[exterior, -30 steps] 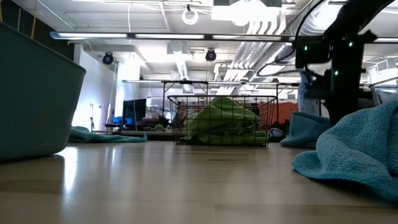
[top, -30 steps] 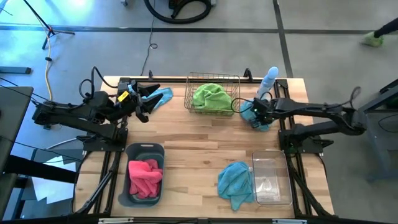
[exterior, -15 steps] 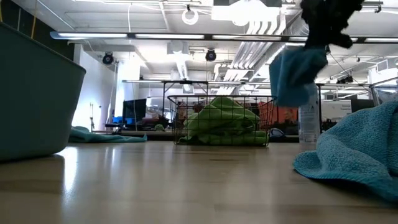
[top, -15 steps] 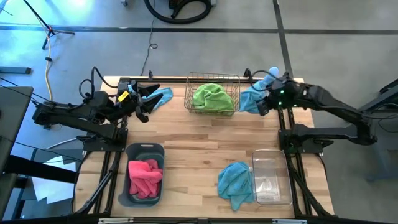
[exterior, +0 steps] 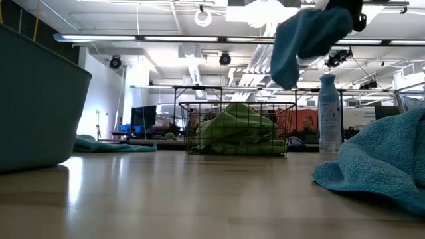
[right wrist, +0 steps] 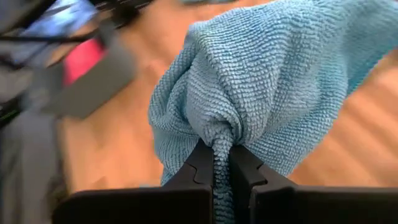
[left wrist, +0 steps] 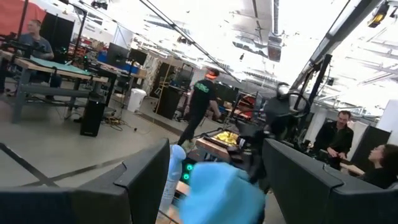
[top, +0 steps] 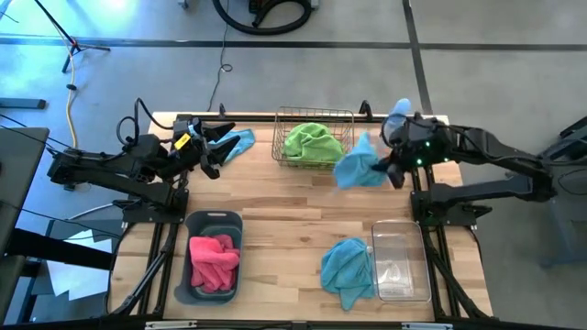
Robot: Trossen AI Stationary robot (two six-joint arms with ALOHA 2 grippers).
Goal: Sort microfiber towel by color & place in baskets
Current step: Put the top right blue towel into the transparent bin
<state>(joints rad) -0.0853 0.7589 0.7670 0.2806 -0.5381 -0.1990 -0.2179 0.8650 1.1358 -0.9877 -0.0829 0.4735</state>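
My right gripper (top: 389, 167) is shut on a light blue towel (top: 359, 169), high over the table's far right between the wire-mesh basket (top: 315, 117) and the spray bottle (top: 397, 114). The wire basket holds a green towel (top: 312, 142). The dark grey-blue tub (top: 213, 221) holds a pink towel (top: 213, 258). Another blue towel (top: 346, 268) lies bunched against the clear tub (top: 401, 264). My left gripper (top: 216, 148) is open at the far left, its fingers (left wrist: 146, 177) wide apart, beside a third blue towel (top: 240, 141) that lies flat on the table. My right gripper pinches a gathered fold of the blue towel (right wrist: 222, 155) between its two fingers (right wrist: 200, 167); several layers are bunched there. The towel is lifted clear of the table and billows out past the fingers toward the wire basket (exterior: 305, 36).
The pale blue spray bottle (exterior: 329, 113) stands upright at the far right edge, just behind my right arm. Bare wood lies across the table's middle (top: 293, 206). People stand in the room beyond the table (left wrist: 200, 112).
My right gripper has risen from the table beside the spray bottle with the blue towel in its hold, then moved a little toward the near edge. The towel has come clear of the table and swung toward the table's left.
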